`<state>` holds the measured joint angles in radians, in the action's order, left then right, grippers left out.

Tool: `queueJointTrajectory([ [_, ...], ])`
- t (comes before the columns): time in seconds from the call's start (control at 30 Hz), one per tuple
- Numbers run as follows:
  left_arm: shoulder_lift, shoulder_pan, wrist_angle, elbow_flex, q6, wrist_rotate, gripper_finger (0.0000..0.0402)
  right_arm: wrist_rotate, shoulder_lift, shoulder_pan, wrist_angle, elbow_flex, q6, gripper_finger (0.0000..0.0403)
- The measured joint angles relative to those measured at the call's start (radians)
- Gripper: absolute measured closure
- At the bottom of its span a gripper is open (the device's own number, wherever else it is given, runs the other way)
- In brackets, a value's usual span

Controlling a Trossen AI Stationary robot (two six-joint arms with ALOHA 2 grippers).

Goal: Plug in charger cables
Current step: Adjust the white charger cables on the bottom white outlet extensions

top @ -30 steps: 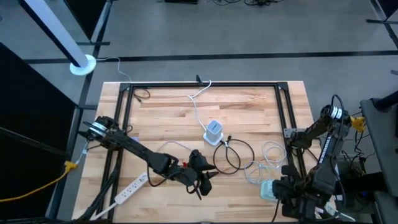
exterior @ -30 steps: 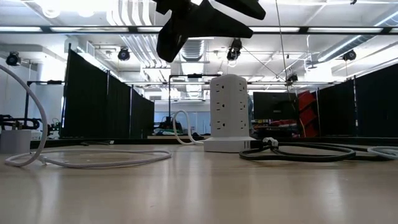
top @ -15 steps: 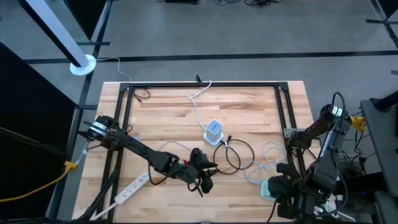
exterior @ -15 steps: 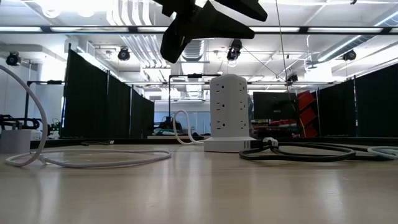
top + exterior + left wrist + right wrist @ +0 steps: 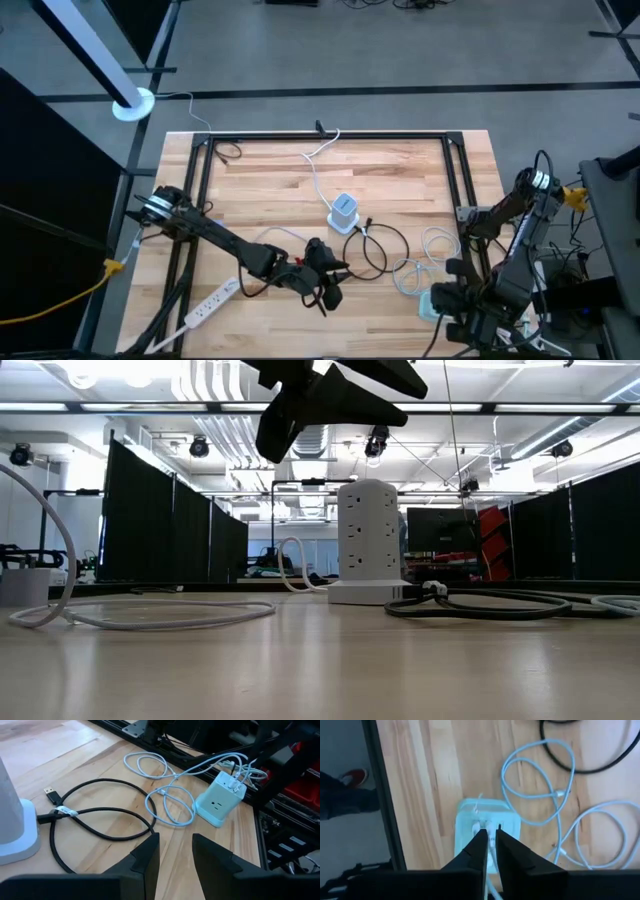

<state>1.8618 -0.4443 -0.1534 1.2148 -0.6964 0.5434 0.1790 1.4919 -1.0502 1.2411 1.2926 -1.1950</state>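
Note:
The black cable [image 5: 375, 248] [image 5: 100, 815] lies in a loose loop on the table beside the white socket tower [image 5: 344, 212] [image 5: 367, 540]. White cables [image 5: 425, 255] [image 5: 167, 795] [image 5: 545, 785] lie looped to its right, some running into a pale charger block [image 5: 430, 305] [image 5: 220, 800] [image 5: 487, 820] near the table's right near corner. My left gripper [image 5: 335, 290] [image 5: 176, 852] [image 5: 330, 400] hangs open above the table, left of the black loop. My right gripper [image 5: 447, 305] [image 5: 490, 837] is right over the block's plugged face, its fingers almost together. My right gripper comes from above, pointing down at the charger block's plugged face [image 5: 489, 826]. A thin white cable [image 5: 492, 892] shows in the narrow gap between its fingers. The fingers hide which part of the cable they have and whether it reaches the block.
A long white power strip [image 5: 208, 303] lies near the table's left near edge, its cord [image 5: 130, 615] curling across the wood. A black frame [image 5: 320, 137] borders the table. A person's red shoe [image 5: 352, 777] shows on the floor beyond the near rail. Bare wood lies toward the far side.
My left gripper has barely moved and stayed high above the wood. My right arm has leaned a little toward the table's left over the charger block. The cables have not moved.

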Motion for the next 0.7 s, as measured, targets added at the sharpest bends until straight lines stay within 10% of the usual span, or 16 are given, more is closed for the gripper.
queueJointTrajectory([
  [0.7, 0.0, 0.008, 0.021, 0.0, 0.014, -0.002, 0.0299, -0.057, 0.003, 0.017, -0.137, -0.134, -0.041, 0.0307],
])
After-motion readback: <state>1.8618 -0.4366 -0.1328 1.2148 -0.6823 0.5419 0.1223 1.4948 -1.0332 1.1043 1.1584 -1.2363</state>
